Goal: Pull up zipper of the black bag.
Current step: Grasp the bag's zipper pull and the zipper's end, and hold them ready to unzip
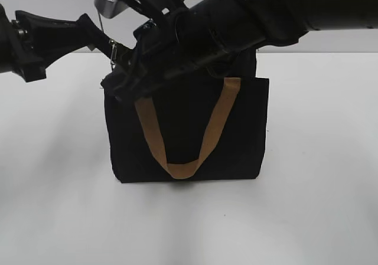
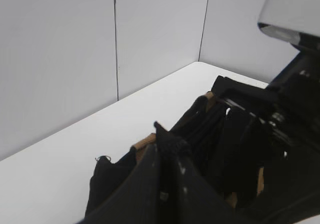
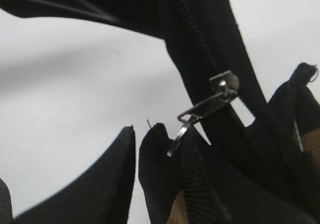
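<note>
Both arms reach over the black bag [image 1: 189, 135], upright mid-worktop [image 1: 319, 159]. The left hand [image 2: 167, 149] pinches its top corner; the right hand [image 3: 136, 149], narrowly parted, sits beside the silver zipper [image 3: 210, 102].

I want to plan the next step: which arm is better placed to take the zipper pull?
Probably the right: its wrist view shows the zipper pull close above its jaws. The left gripper meets the black bag edge, seemingly steadying it.

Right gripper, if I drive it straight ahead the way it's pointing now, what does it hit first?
Most likely the silver ring of the zipper pull, which hangs just past the right gripper fingertips, with the black bag fabric right behind. The jaws look nearly closed; depth is hard to judge.
</note>
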Motion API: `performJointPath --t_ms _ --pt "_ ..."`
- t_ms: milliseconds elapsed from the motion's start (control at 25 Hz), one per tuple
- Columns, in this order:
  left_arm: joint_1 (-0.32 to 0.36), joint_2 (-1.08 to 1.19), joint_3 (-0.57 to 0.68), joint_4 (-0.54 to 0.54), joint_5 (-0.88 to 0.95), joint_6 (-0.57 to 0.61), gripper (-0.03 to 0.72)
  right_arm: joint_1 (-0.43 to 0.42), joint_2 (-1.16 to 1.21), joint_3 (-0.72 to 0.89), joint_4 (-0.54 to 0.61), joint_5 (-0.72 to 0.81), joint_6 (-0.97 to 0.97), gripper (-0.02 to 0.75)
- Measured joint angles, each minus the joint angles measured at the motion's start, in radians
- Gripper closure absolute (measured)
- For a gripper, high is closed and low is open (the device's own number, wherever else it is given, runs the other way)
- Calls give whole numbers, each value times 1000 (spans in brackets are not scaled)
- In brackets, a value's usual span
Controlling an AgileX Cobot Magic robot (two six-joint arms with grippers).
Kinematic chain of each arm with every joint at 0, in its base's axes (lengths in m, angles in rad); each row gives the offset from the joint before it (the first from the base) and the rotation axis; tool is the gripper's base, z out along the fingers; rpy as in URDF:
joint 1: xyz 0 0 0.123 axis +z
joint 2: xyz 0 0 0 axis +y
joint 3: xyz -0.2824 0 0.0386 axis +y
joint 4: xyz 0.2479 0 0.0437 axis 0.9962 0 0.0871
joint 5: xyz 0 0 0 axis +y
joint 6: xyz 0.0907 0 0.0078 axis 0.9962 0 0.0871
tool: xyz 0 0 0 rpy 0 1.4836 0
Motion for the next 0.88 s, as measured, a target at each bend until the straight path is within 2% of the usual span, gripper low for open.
performJointPath --t_ms 400,480,720,880 --pt "0 0 0 0 0 0 673 0 0 0 3 -59 27 509" --pt "0 0 0 0 0 0 673 0 0 0 3 -67 29 540" --pt "0 0 0 0 0 0 673 0 0 0 3 -74 45 725" --pt "0 0 0 0 0 0 673 0 0 0 1 -73 95 738"
